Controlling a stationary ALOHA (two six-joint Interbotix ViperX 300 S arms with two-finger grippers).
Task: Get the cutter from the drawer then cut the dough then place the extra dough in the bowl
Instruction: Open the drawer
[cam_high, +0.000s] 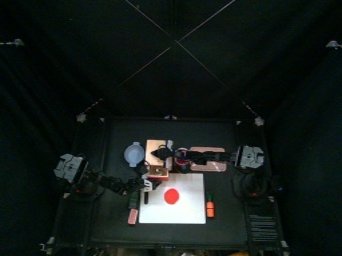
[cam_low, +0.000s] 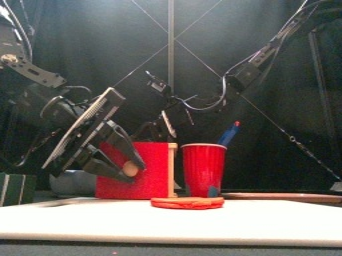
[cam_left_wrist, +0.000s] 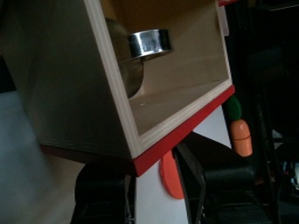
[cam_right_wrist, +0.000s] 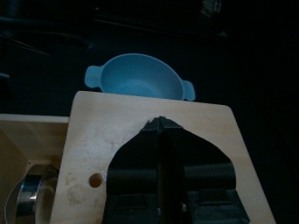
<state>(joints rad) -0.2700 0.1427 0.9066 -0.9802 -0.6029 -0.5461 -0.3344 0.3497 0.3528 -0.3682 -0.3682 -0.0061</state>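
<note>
- Surface: black table (cam_high: 96, 230) inside black curtains (cam_high: 80, 60). A white cutting board (cam_high: 167, 216) lies at the front middle.
- Dough (cam_high: 171, 195): one flat red disc, uncut, in the middle of the board with white margin all round.
- Wooden box (cam_high: 159, 150): one, behind the board. Its drawer (cam_left_wrist: 176, 96) is pulled out, with the red front (cam_left_wrist: 187, 122) toward the board.
- Cutter (cam_left_wrist: 149, 41): one, round metal, lying inside the open drawer near its back.
- Bowl (cam_high: 135, 153): one, blue-grey, just left of the box.
- Red cup (cam_low: 203, 168): one, right of the drawer front, with a blue knife (cam_low: 231, 133) standing up out of it.
- Pink tray (cam_high: 207, 155): one, right of the cup.
- Carrot toy (cam_high: 210, 208): one, near the board's right edge.
- Left gripper (cam_left_wrist: 163, 171): jaws around the round wooden knob on the drawer front; contact cannot be told.
- Right gripper (cam_right_wrist: 166, 140): over the box top. Whether it is spread or closed cannot be told.
- Open room: bare table strips left and right of the board.
</note>
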